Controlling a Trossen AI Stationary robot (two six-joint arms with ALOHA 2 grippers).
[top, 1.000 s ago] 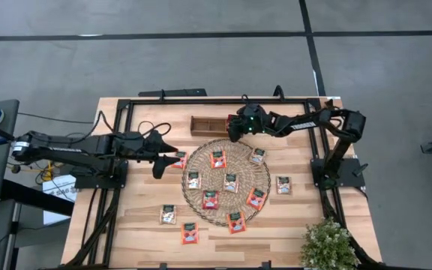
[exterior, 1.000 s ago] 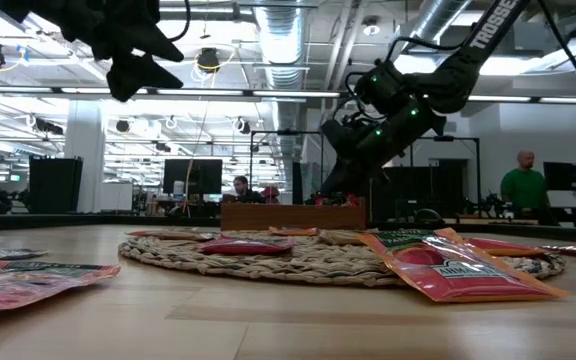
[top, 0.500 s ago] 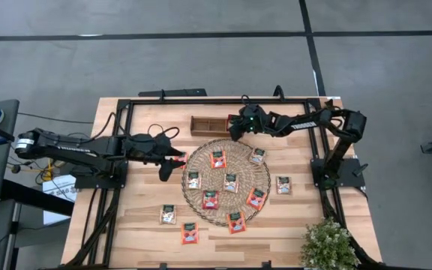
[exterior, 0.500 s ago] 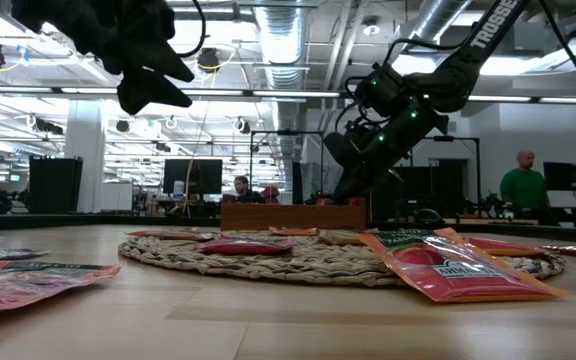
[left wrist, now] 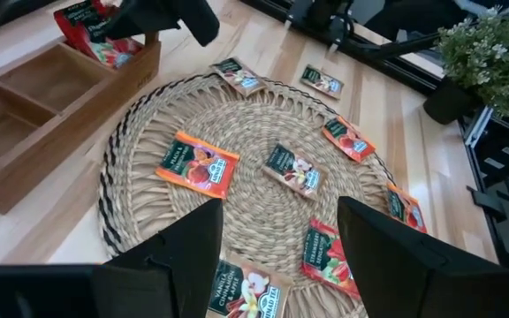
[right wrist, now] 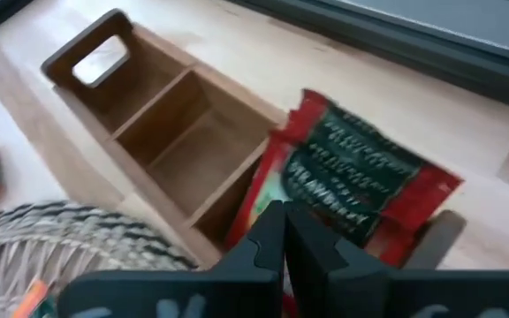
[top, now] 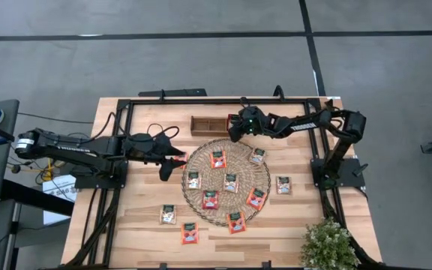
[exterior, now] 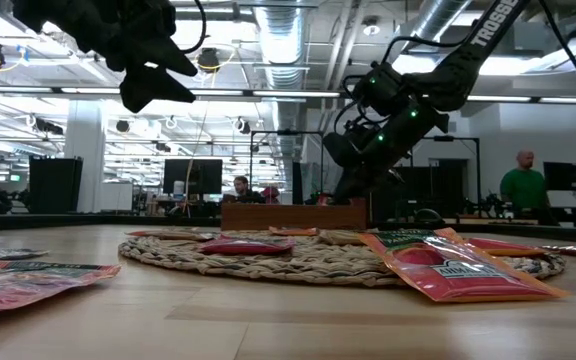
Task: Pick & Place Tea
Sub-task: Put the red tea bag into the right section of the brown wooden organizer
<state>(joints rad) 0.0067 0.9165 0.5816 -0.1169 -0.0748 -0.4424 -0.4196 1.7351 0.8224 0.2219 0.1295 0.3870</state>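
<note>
Tea packets, mostly red-orange with dark green labels, lie flat on the round woven mat (top: 223, 182). One lies right of it (top: 283, 184), two near the near edge (top: 190, 233), and one by the mat's left rim (top: 178, 159). My right gripper (right wrist: 281, 231) is shut and empty, in front of a red packet (right wrist: 352, 177) over the right end compartment of the wooden tray (top: 210, 124). My left gripper (left wrist: 281, 256) is open and hovers above the mat's left edge (top: 167, 166), touching nothing. My right gripper has its two closed fingers in front of the red packet, slanting down from the table's right. The packet is tilted over the tray's end compartment (right wrist: 228, 199).
A black frame rail (top: 216, 101) runs along the table's far side and down both sides. A potted plant (top: 327, 244) stands at the near right corner. Bare wood lies along the near edge. People show in the room beyond (exterior: 523, 185).
My left arm has moved only slightly toward the table's right, its open gripper staying by the mat's left rim, and has then stayed still. My right gripper has stayed at the tray's right end by the packet.
</note>
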